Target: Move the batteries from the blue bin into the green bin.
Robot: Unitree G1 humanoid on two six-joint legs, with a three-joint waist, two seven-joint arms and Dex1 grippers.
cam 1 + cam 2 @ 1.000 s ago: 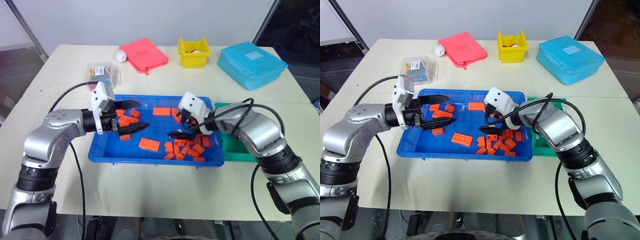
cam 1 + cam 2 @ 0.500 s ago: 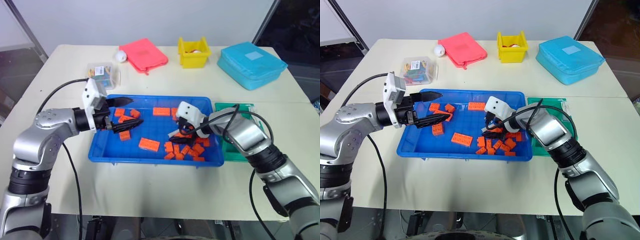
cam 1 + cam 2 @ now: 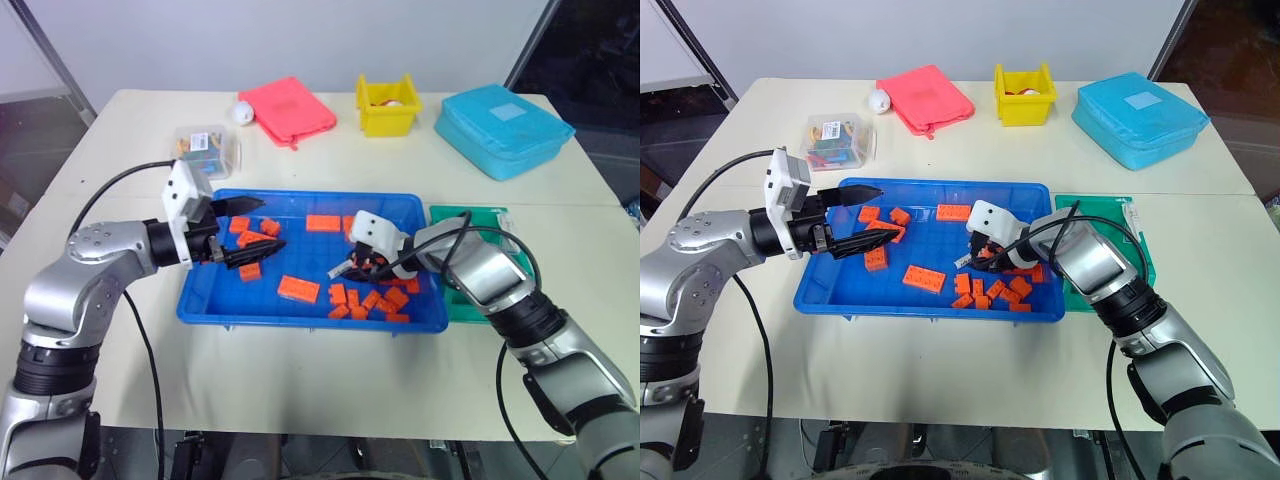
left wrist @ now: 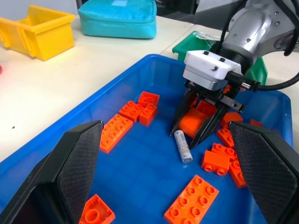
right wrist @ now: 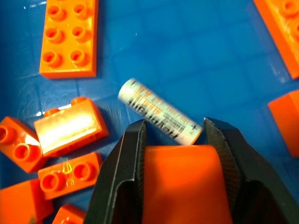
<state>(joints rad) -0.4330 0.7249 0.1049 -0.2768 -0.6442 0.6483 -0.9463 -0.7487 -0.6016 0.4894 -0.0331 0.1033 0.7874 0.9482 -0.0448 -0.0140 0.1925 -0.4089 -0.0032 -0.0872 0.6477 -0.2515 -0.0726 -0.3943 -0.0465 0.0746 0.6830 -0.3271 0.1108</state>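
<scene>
The blue bin (image 3: pixel 300 316) lies mid-table with several orange bricks (image 3: pixel 298 289) in it. One silvery battery (image 5: pixel 159 112) lies on its floor among the bricks (image 4: pixel 183 147). My right gripper (image 3: pixel 347 271) is down in the bin's right half. Its fingers (image 5: pixel 133 154) are shut on an orange brick (image 5: pixel 182 182), and one end of the battery rests just past the brick, beside one fingertip. My left gripper (image 3: pixel 271 225) hovers open and empty over the bin's left half. The green bin (image 3: pixel 470 302) stands against the blue bin's right side, partly hidden by my right arm.
Along the table's far side are a clear box of small items (image 3: pixel 207 146), a white ball (image 3: pixel 242 112), a pink case (image 3: pixel 288 108), a yellow bin (image 3: pixel 388 110) and a light-blue zipped case (image 3: pixel 505 125). Bare tabletop lies in front of the blue bin.
My right gripper has sunk down among the bricks on the bin's right side, and its wide-open fingers have closed in. The left gripper has stayed open over the bin's left half.
</scene>
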